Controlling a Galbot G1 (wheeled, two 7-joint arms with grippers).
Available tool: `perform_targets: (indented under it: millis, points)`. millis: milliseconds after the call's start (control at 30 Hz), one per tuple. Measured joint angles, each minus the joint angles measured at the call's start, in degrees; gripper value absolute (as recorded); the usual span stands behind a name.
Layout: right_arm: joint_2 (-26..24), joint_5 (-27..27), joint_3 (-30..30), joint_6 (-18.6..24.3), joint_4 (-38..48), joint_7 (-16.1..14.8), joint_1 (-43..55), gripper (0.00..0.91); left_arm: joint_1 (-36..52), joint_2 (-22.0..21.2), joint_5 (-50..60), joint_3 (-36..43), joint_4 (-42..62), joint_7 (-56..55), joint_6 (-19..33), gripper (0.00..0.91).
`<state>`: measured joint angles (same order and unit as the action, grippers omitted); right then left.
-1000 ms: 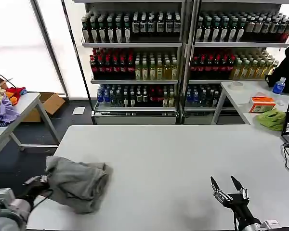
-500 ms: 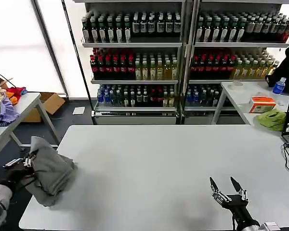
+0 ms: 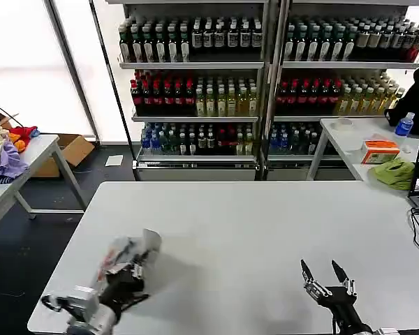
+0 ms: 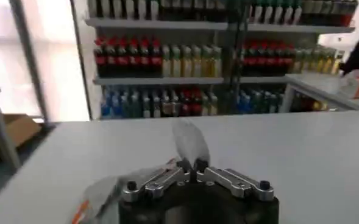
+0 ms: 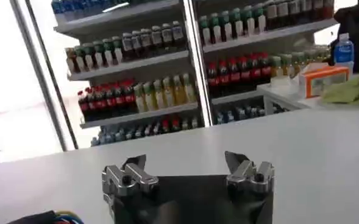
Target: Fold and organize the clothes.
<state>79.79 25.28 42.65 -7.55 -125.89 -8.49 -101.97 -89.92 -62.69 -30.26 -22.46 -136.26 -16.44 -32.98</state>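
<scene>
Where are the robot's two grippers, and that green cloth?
Left gripper [image 3: 129,269], head view, between its fingertips.
Right gripper [image 3: 324,275], head view, between its open fingertips.
Green cloth [image 3: 394,172], head view, its middle.

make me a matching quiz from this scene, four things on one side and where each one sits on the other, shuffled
Things:
1. left gripper
2. right gripper
3. bright green cloth
4. cardboard box

Places:
A. on the floor beside the table at the robot's left
B. over the near right part of the white table
C. on the side table at the robot's right, next to an orange box
D. over the near left corner of the white table

Pairs: 1-D, 2-B, 3-C, 4-A
</scene>
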Motion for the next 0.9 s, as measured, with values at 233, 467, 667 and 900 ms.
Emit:
perform_targets:
  millis: [233,467,667,900]
  points:
    - [-0.26,-1.13,-2.27,-3.66,-1.54,1.33,-0.58,0.907,7.53,-6.24,1.61,13.49,6.2,-1.99,-0.07,0.907]
    - [-2.25,0.04,-7.11,-8.55,-2.45,3.24,0.62,0.907,12.14,-8.31,-0.5,17.29,7.92,-2.7,-0.08,0.907]
    - [-4.49,1.63,-15.47,-13.43,-1.09,5.8,4.8,0.907,12.83,-6.93,-1.53,13.36,6.71,-1.59,-0.05,0.907]
    - [-5.53,6.07,-27.1,-18.67,3.0,9.1,13.22,0.907,12.93,-4.16,-0.9,2.12,6.73,2.09,0.31,0.907]
